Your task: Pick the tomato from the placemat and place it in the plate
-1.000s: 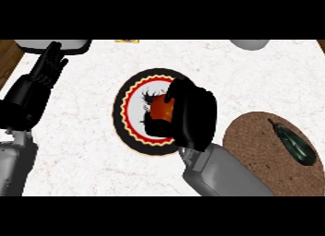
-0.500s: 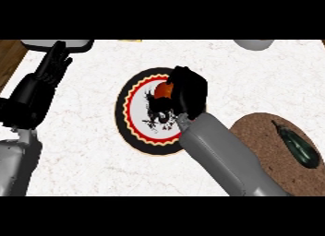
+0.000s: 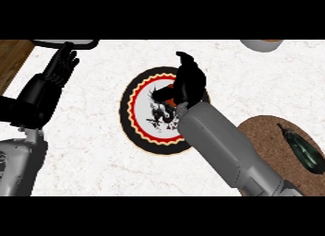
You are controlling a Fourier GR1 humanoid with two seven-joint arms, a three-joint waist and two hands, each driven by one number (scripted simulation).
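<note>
The tomato (image 3: 170, 100) shows as a small orange-red patch on the plate (image 3: 139, 120), which has a black rim, a red zigzag ring and a white middle with a dark figure. My right hand (image 3: 189, 83) is over the plate's upper right part, fingers stretched away from me, and its palm hides most of the tomato. The round brown placemat (image 3: 264, 133) lies to the right, partly behind my right forearm. My left hand (image 3: 59, 69) rests open at the upper left, fingers straight.
A dark green long vegetable (image 3: 303, 150) lies on the placemat's right side. A pale bowl's edge (image 3: 261, 44) shows at the top right. A dark rimmed object (image 3: 64, 44) sits at the top left. Wooden floor borders the counter's left edge.
My right hand moved from over the plate's middle toward its upper right, then its fingers stretched out further while the tomato stayed low on the plate. The left hand has shifted only slightly.
</note>
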